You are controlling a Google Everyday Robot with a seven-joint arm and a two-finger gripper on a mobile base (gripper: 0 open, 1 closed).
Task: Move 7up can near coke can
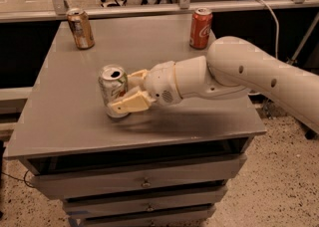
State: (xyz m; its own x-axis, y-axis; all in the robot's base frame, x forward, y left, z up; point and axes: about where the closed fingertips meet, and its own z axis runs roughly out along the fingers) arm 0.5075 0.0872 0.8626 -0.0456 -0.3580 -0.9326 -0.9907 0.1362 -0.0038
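Note:
The 7up can (112, 85), silver-white with an open silver top, stands upright at the front left of the grey table (65, 121). My gripper (122, 91) reaches in from the right and is shut on the can. One cream finger (130, 103) lies across the can's lower front; the other sits behind it. The coke can (201, 28), red with white script, stands upright at the table's far right edge, well apart from the 7up can.
A brownish orange-gold can (80, 28) stands at the table's far left corner. My white arm (249, 74) spans the right half of the table. A metal rail (149, 7) runs behind the table. Drawers (144, 183) lie below the front edge.

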